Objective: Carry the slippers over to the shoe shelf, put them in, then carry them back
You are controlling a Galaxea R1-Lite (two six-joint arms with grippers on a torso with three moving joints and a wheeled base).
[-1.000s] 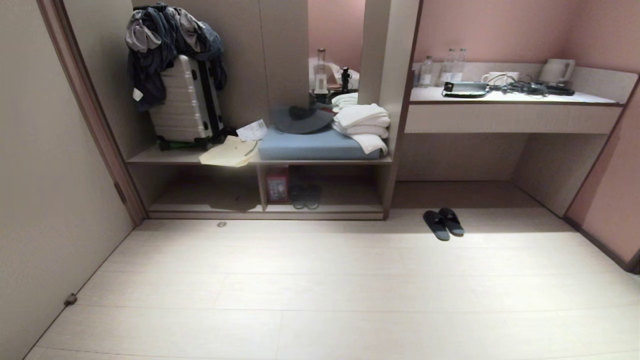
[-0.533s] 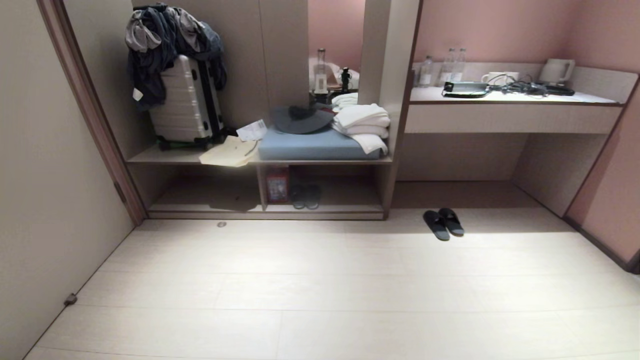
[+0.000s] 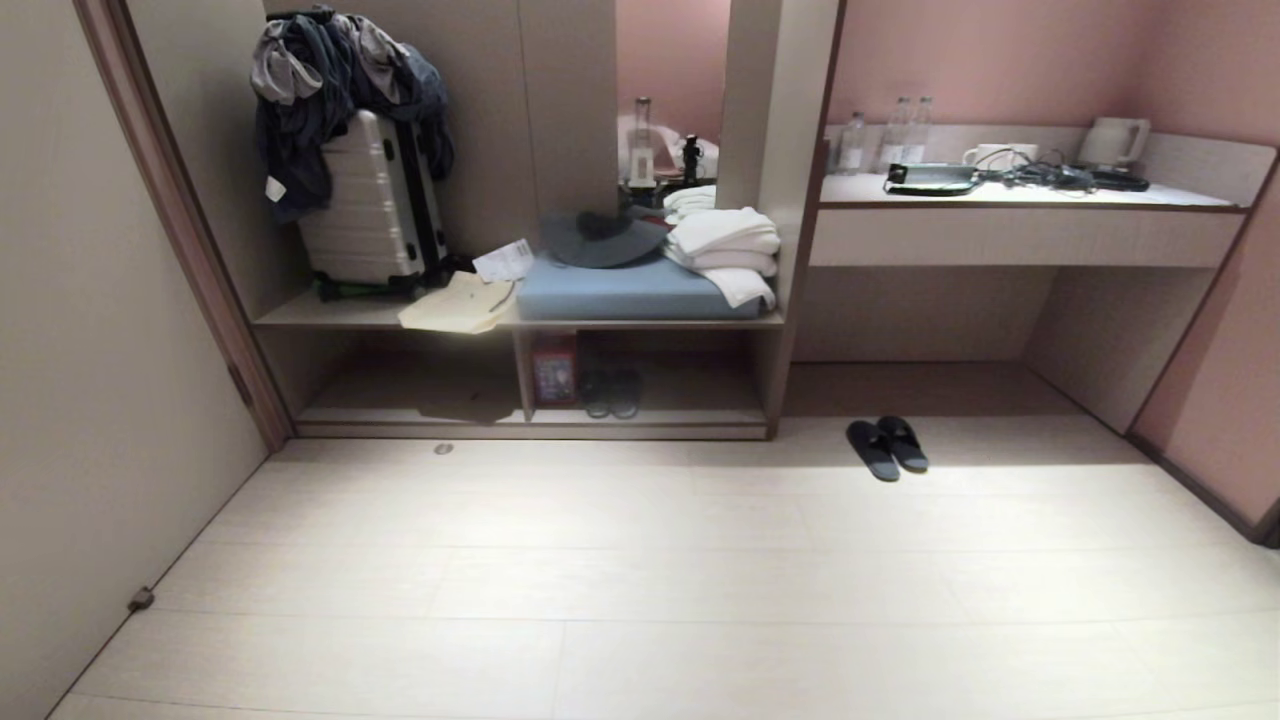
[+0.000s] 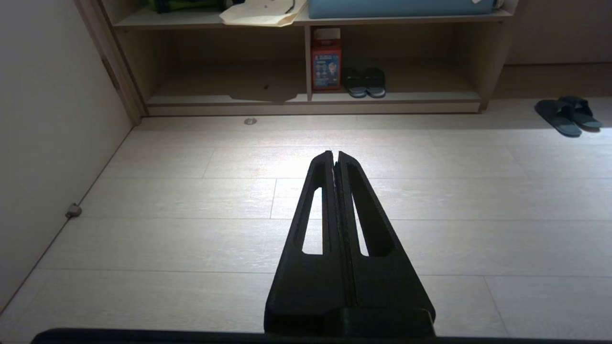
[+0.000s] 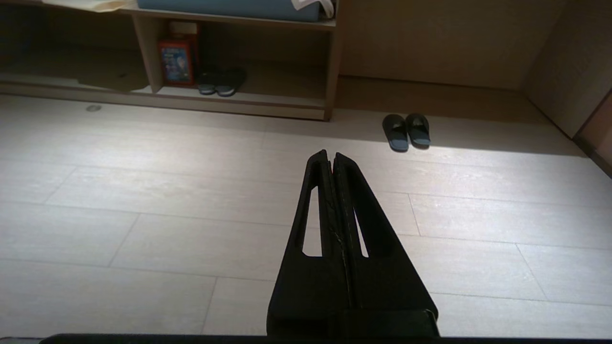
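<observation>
— What sits on the floor (image 3: 640, 600)?
— The slippers (image 3: 887, 447), side by side and touching, just in front of the recess under the desk counter (image 3: 1180, 195); a small round fitting (image 3: 443, 449) near the unit's base; a little stop (image 3: 141, 599) by the left wall.
— And the low right-hand cubby (image 3: 700, 410)?
— A red box (image 3: 555, 370) upright against the divider; a second dark pair (image 3: 611, 392) just beside it.
— The bench shelf (image 3: 300, 315) above?
— A silver suitcase (image 3: 370, 200) standing at the left; a pale paper bag (image 3: 455, 303) overhanging the front edge; a blue cushion (image 3: 630, 288) at the right.
— The counter?
— Water bottles (image 3: 905, 130), a dark tray (image 3: 930, 178), a white cup (image 3: 990, 155), a kettle (image 3: 1115, 142).
</observation>
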